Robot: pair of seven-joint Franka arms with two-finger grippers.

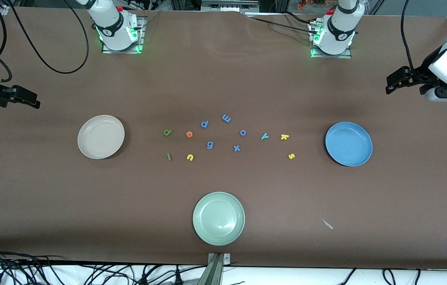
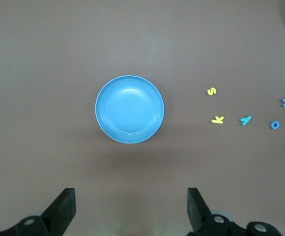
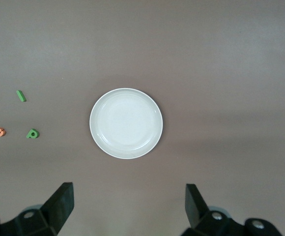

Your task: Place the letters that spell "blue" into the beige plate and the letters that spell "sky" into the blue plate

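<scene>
The beige plate (image 1: 101, 136) (image 3: 126, 123) lies empty toward the right arm's end, the blue plate (image 1: 349, 143) (image 2: 129, 109) empty toward the left arm's end. Between them lie green b (image 1: 167, 132), orange e (image 1: 189, 134), green l (image 1: 169, 157) and yellow u (image 1: 190, 157) nearer the beige plate. Teal y (image 1: 265, 136), yellow k (image 1: 284, 137) and yellow s (image 1: 291, 156) lie nearer the blue plate. My left gripper (image 1: 389, 87) (image 2: 130, 196) hangs open high beside the blue plate. My right gripper (image 1: 34, 103) (image 3: 129, 194) hangs open high beside the beige plate. Neither holds anything.
Blue letters p (image 1: 204, 124), m (image 1: 226, 118), o (image 1: 243, 132), g (image 1: 210, 145) and x (image 1: 236, 148) lie among the others. A pale green plate (image 1: 218, 218) sits near the front edge. A small scrap (image 1: 327, 224) lies beside it.
</scene>
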